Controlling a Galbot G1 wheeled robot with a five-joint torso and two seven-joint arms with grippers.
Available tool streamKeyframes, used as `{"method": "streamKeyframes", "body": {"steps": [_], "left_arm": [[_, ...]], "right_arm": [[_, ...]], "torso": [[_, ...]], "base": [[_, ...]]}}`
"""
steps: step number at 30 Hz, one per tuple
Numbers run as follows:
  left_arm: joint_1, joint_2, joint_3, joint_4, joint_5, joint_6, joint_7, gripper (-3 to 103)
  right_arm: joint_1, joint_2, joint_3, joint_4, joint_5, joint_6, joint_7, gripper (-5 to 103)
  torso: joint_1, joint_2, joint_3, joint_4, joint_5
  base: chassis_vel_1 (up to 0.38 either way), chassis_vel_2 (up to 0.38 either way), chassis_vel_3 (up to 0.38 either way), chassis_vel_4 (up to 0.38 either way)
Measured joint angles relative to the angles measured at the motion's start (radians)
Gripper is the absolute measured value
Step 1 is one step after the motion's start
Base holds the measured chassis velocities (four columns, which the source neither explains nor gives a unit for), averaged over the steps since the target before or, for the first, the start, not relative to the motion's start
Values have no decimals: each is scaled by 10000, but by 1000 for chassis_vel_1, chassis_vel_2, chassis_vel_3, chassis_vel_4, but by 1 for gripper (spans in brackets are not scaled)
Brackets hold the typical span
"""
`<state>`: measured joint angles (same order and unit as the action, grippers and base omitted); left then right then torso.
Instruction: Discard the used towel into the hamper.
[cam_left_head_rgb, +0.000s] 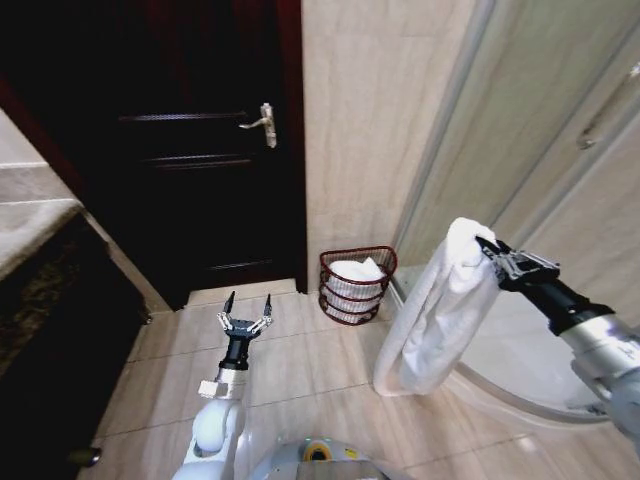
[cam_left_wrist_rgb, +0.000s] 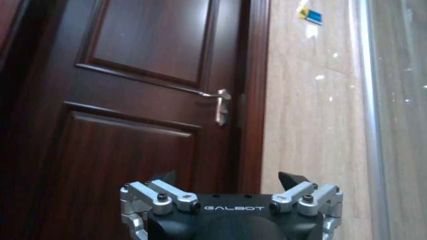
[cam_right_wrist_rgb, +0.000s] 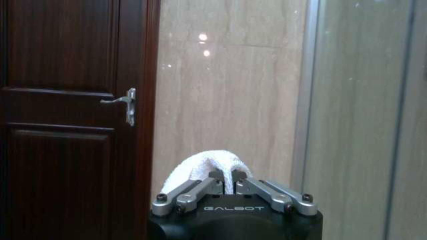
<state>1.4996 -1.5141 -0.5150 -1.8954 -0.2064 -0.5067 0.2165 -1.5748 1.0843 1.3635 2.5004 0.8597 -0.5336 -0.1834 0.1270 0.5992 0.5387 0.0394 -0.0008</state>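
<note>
1. Where the back of the room is closed off, a dark wooden door (cam_left_head_rgb: 190, 150) is seen, panelled and shut, with a metal lever handle (cam_left_head_rgb: 264, 124) near its right edge.
2. To the right of the door, a beige tiled wall (cam_left_head_rgb: 370, 110) is shown, and beside that a glass shower enclosure (cam_left_head_rgb: 530, 150) with a curved base at floor level.
3. The floor (cam_left_head_rgb: 300, 370) is laid with light tiles, and at the left edge of the head view a stone counter (cam_left_head_rgb: 30, 210) is partly seen.
4. A white towel (cam_left_head_rgb: 435, 310) is held up above the floor on the right, folded over at its top and hanging down in a long loop in front of the shower base.
5. The towel is pinched at its top fold by the right gripper (cam_left_head_rgb: 487, 250), whose fingers are closed tightly on the cloth; in the right wrist view the white fold (cam_right_wrist_rgb: 207, 167) is seen rising between the closed fingers (cam_right_wrist_rgb: 193, 192).
6. The hamper (cam_left_head_rgb: 356, 285) is placed on the floor against the tiled wall, between the door frame and the shower, well apart from the hanging towel; white cloth is already seen inside it.
7. The left gripper (cam_left_head_rgb: 246, 318) is held low over the floor tiles in front of the door, its fingers spread wide apart and nothing gripped.
</note>
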Motion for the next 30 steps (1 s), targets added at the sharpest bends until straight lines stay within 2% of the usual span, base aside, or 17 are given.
{"method": "streamKeyframes", "body": {"steps": [1, 4, 7, 16, 30], "left_arm": [[17, -14, 18, -6, 20, -1, 5, 100], [61, -31, 47, -29, 41, -17, 9, 100], [157, 0, 52, -74, 30, -60, 21, 100], [335, 266, -111, -148, -261, -182, 24, 100], [216, 21, -54, -228, -4, -60, 72, 100]], "right_arm": [[-39, 47, 26, 0, 14, 11, 33, 5], [-90, 128, 37, 2, -9, 84, 39, 5], [-122, 213, 48, -3, -75, 9, 36, 5], [-102, 321, -70, -4, -259, 223, -18, 5], [52, 279, -110, -6, -184, 376, 117, 5]], "torso": [[20, 43, 22, -2, 8], [55, 124, 61, -5, -1], [134, 284, 141, -7, 17], [318, 699, 370, -4, 5], [581, 1286, 697, -6, 9]], "base": [[177, 208, -88, -163], [81, 49, -54, -75], [-39, -26, 36, 20], [-39, -51, 42, 37], [0, 0, 0, 0]]}}
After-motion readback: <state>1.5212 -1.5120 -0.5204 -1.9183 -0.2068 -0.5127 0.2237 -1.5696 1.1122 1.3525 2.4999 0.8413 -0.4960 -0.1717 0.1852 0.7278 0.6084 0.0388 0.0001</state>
